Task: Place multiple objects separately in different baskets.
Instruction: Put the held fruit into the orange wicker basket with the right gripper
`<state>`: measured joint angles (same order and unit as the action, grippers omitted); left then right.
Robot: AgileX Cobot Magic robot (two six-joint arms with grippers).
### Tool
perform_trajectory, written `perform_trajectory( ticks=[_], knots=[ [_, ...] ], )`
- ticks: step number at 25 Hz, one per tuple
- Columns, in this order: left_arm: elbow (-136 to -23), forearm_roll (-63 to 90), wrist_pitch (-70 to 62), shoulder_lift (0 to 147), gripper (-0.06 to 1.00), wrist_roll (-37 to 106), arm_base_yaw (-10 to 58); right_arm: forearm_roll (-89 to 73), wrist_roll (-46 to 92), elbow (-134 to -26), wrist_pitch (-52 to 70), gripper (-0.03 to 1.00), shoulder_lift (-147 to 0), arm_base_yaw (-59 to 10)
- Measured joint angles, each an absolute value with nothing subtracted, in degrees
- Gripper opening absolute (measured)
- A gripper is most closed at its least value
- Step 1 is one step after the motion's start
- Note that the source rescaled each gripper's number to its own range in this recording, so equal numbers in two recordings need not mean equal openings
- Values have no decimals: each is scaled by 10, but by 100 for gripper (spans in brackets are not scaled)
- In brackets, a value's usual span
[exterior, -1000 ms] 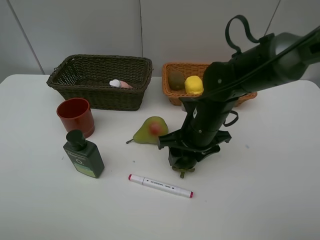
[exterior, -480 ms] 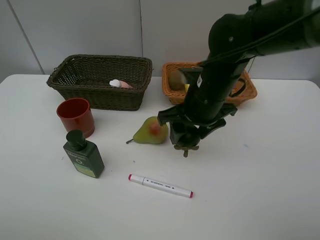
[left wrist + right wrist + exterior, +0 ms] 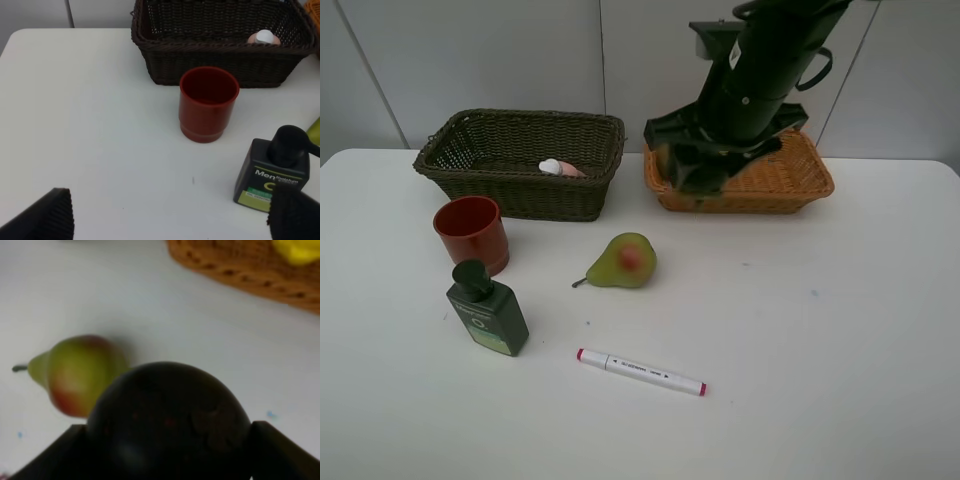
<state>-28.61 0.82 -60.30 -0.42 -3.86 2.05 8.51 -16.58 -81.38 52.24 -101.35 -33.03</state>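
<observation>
White marker, capped, lies nearest on the white table, untouched. Dark green bottle stands upright just behind it to the left, with the red cup upright close beyond. The green-red pear lies on its side near the table's middle. The left gripper hangs released and empty above the table near the cup and bottle. Its dark fingertips are spread wide and cut off by the edge of the wrist view. Farther back, the dark olive-brown basket holds the pink bottle, only partly visible over the rim. The light orange-tan basket beside it holds the yellow lemon. The right gripper is clenched on the dark green round fruit and sits at that basket's near left corner. Step in hand, as judged: carrying this fruit to the tan basket. The next move calls for getting it fully over the basket's interior, lowering it clear of the lemon, and then parting the jaws. The right arm hides the tan basket's left part, so any other contents cannot be told. The held fruit is blurred in the wrist view and hard to make out in the high view.
</observation>
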Motion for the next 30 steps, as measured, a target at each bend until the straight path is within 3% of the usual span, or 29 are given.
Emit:
perform_trajectory(
  ticks=[17, 30],
  knots=[
    [-286, 8, -603, -4, 100, -39, 21, 164, -208, -842, 322, 63, -1031, -191],
    [-286, 8, -603, -4, 100, -39, 21, 197, -226, -842, 286, 63, -1159, -140]
  ],
)
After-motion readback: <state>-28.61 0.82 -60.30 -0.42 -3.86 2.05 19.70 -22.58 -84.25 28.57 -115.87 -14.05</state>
